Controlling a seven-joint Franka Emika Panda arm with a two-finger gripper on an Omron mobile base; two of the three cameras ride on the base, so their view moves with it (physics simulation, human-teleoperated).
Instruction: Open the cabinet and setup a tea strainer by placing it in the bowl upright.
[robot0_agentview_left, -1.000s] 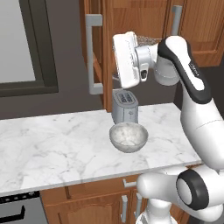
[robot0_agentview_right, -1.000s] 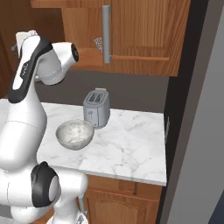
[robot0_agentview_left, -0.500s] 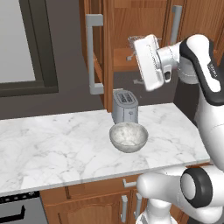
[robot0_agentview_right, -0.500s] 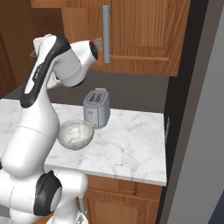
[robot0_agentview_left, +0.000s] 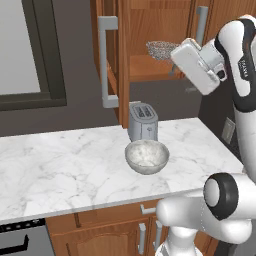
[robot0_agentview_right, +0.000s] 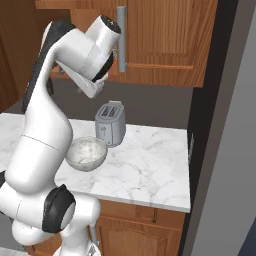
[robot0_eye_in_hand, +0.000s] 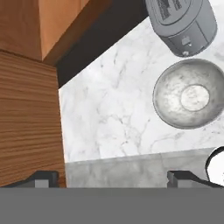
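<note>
Cabinet (robot0_agentview_left: 125, 60) door is hanging open and the gripper (robot0_eye_in_hand: 113, 177), jaws spread wide, is hovering beside the shelf; I'd be reaching level for the tea strainer (robot0_agentview_left: 161, 49) handle.

I see soft, even light, no glare. The counter (robot0_agentview_left: 60, 165) looks bright; everything is a little blurry.

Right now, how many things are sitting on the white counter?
2: a toaster near the back of the counter, and a bowl just in front of it. Nothing else shows there, though the arm may hide some.
</note>
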